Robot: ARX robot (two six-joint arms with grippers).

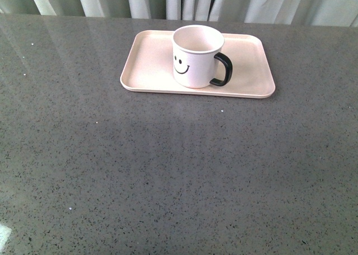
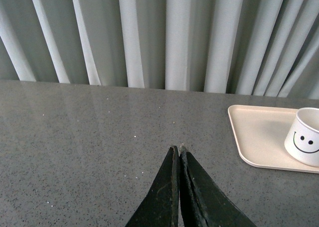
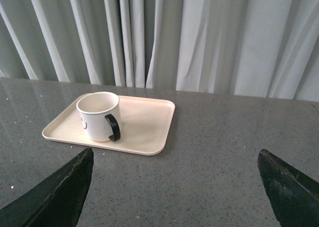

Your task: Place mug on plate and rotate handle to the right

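**Mug on the plate, handle to the right, both arms clear**

Starting on the left, the left fingers (image 2: 167, 194) are pressed together tip to tip with nothing between them. They hang over bare surface (image 1: 168, 171), well apart from the plate (image 1: 148, 62). That wrist camera catches only one end of the plate and a slice of the mug, which the frame edge cuts off, so I cannot see the handle from there.

In the middle of the front view the mug (image 1: 193, 56) stands upright on the plate, near its front rim, with the smiley face toward me. The plate's long axis runs side to side across the surface, in front of the curtain (image 1: 168, 0). The handle (image 1: 222, 69) sticks out toward the robot's right (angled a touch toward me, as far as I can judge). By my reading both parts of the task are met.

On the right, the right fingers (image 3: 60, 192) are spread wide and hold nothing. The whole mug lies ahead of them, handle side facing that camera. If the angle needed trimming, I would use the right arm, since the handle is on its side.

Neither arm shows in the front view, so I cannot tell which one is truly nearer.
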